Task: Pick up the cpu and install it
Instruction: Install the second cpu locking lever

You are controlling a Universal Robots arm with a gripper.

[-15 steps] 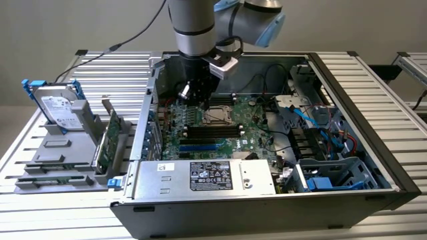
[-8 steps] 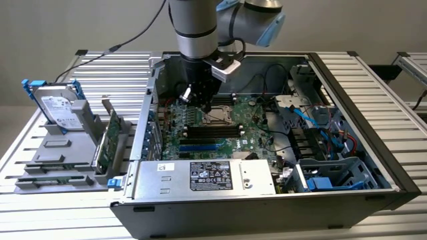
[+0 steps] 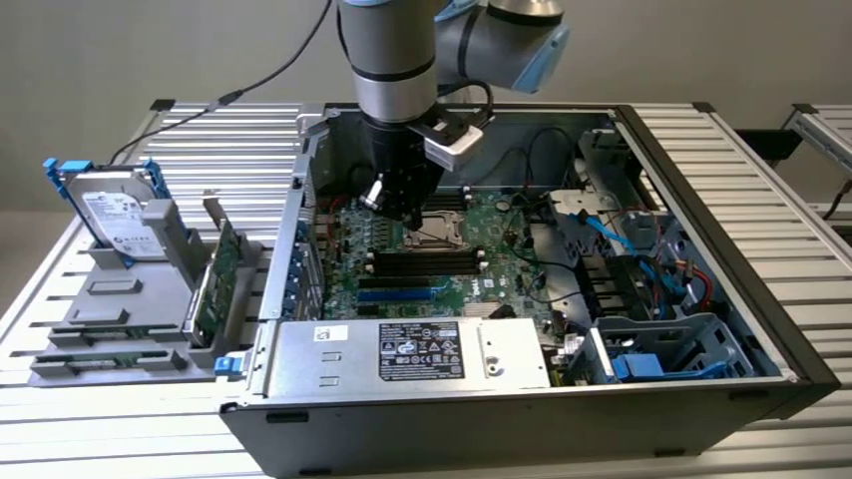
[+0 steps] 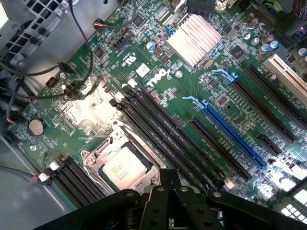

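Black gripper [image 4: 169, 184] pinched shut, empty, just above flat silver-topped square cpu [image 4: 124, 168] seated in socket — risks clipping open latch frame.

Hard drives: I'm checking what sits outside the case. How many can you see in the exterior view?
1. The hard drive stands upright in the grey rack at the exterior view's left, outside the computer case. Others may be hidden inside it.

A robotics lab bench for computer assembly.
An opened computer case [image 3: 533, 299] lies on a slatted aluminium surface [image 3: 745, 180], with a parts fixture [image 3: 120, 299] beside it.
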